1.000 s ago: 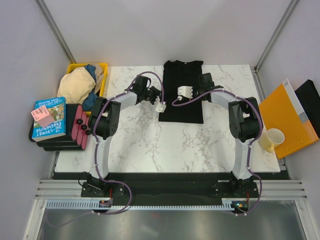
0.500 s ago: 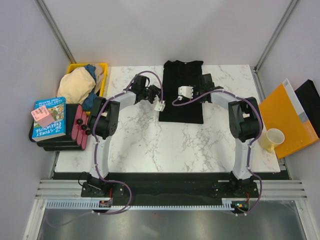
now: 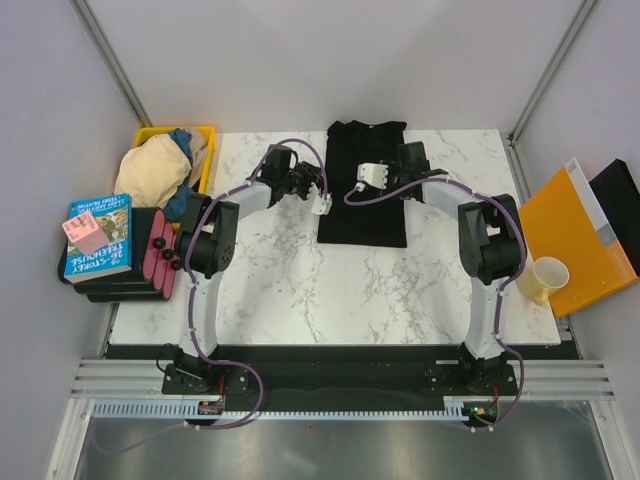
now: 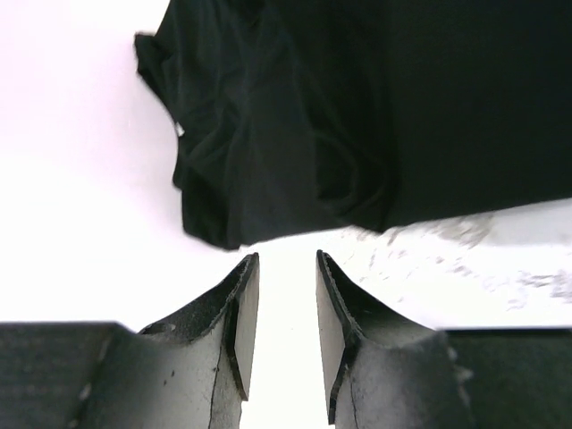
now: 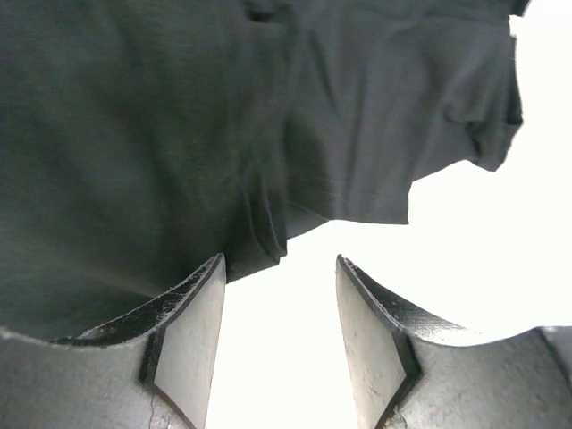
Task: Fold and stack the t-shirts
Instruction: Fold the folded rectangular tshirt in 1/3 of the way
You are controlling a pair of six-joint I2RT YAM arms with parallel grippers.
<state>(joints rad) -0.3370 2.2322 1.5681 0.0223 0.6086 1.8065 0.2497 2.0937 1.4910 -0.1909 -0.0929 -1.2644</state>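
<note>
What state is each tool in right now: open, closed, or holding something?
Left tool: open, empty, just short of the black t-shirt.
Right tool: open, empty, at the t-shirt's edge.

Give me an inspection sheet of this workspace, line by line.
Surface: marble table, no spills seen.
Job's things: black t-shirt lies folded at far centre; more clothes heaped in yellow bin.
Clutter: books left of table; orange folder and cup right.
Grippers: left gripper open at shirt's left edge; right gripper open over shirt.
Cables: purple cables looped along both arms, one over the shirt.
Surroundings: grey walls.
</note>
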